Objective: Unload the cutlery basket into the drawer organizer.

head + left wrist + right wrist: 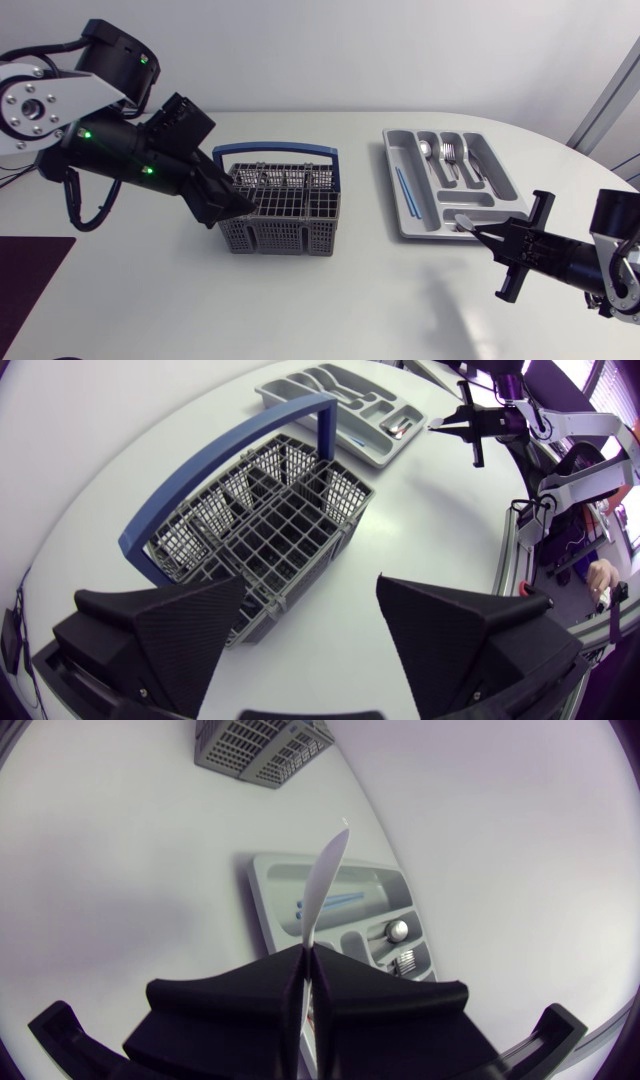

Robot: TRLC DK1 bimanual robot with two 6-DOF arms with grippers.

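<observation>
Basket sits on the white bench, a bit to the left of the middle. It is grey wire with a blue handle over the top. My left arm comes in from the left, and its claw is at the near left corner of the basket. The left wrist view shows that claw wide open, holding nothing. One finger is right against the basket corner and the other is out over the bare bench. The organizer is a grey tray well apart from the basket, off to the right. A spoon and a fork lie side by side in its middle slots, and thin blue sticks lie in the long slot nearest the basket. My right arm comes in from the right. Its claw is at the near corner of the organizer and is closed tight on a knife. In the right wrist view the knife sticks straight out from between the pressed fingers, over the organizer.
</observation>
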